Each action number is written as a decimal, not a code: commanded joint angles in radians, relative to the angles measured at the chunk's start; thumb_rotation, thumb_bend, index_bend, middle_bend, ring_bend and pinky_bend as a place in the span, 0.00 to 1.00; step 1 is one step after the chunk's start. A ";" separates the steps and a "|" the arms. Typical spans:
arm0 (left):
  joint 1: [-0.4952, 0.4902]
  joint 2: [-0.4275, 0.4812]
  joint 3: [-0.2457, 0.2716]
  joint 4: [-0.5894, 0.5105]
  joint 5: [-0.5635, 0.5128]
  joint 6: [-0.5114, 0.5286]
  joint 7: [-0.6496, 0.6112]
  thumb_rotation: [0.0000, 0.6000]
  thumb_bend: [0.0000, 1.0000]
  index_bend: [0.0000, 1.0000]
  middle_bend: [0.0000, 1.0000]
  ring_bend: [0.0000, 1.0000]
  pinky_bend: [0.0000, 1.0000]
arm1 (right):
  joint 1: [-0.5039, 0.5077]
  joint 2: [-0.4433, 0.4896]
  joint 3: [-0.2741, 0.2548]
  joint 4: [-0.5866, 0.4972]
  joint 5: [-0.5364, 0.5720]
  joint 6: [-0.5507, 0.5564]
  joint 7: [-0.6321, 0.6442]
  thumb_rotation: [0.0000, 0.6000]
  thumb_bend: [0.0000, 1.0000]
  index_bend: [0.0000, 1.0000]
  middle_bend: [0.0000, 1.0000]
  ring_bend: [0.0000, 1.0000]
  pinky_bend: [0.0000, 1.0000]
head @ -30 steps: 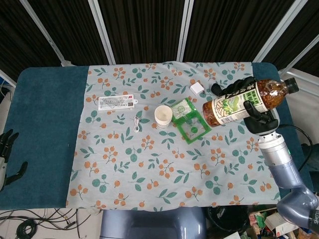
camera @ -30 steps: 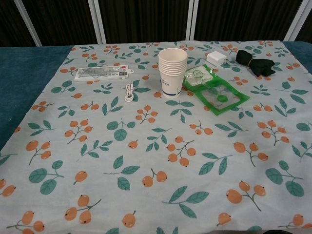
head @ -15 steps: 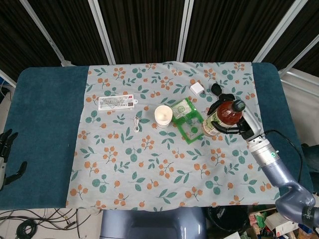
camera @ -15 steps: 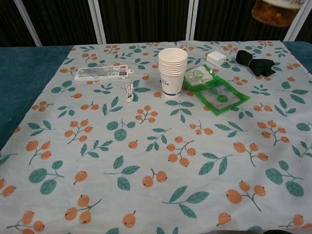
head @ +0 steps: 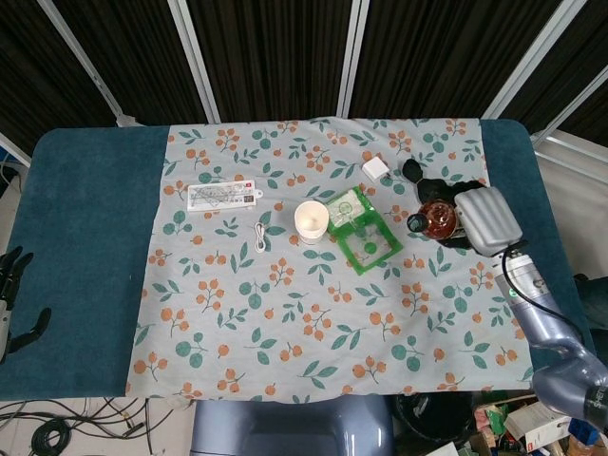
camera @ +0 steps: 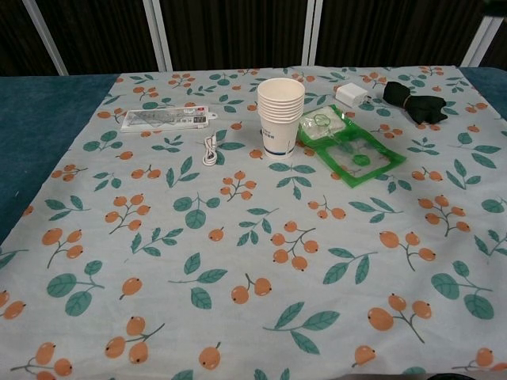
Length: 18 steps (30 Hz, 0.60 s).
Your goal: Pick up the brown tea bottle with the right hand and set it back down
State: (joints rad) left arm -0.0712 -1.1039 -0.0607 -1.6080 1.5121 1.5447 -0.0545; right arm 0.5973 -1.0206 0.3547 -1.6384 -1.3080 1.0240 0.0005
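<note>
The brown tea bottle (head: 438,217) shows end-on in the head view, its dark cap (head: 416,223) pointing up toward the camera. My right hand (head: 483,220) grips it from the right, grey back upward and dark fingers wrapped round the body. The chest view shows neither bottle nor right hand, so the bottle hangs in the air above the right part of the floral cloth (head: 313,313). My left hand (head: 13,296) rests off the table's left edge, fingers apart and holding nothing.
A stack of paper cups (camera: 280,119) stands mid-table beside a green pouch (camera: 350,146). A white charger (camera: 351,94) and a black bundle (camera: 413,100) lie at the back right. A white packet (camera: 166,119) and a small cable (camera: 210,148) lie to the left.
The bottle swung from lying sideways in the hand to cap-up toward the head camera. The right hand turned its grey back upward. The bottle's bottom left the chest view.
</note>
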 commanded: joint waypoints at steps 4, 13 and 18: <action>0.002 0.000 0.000 -0.001 0.000 0.003 0.002 1.00 0.37 0.02 0.00 0.00 0.00 | -0.032 0.104 0.081 -0.201 0.043 0.126 0.044 1.00 0.45 0.60 0.56 0.56 0.55; 0.004 -0.001 0.001 -0.002 0.002 0.006 0.005 1.00 0.37 0.02 0.00 0.00 0.00 | -0.140 0.226 0.127 -0.371 -0.135 0.117 0.939 1.00 0.45 0.60 0.56 0.56 0.54; 0.004 -0.001 0.001 -0.002 0.002 0.005 0.004 1.00 0.37 0.02 0.00 0.00 0.00 | -0.156 0.194 0.096 -0.287 -0.224 0.166 1.285 1.00 0.45 0.60 0.56 0.56 0.54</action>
State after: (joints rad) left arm -0.0673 -1.1045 -0.0600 -1.6100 1.5139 1.5503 -0.0507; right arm 0.4962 -0.8505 0.4528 -1.9307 -1.3986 1.1434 0.8740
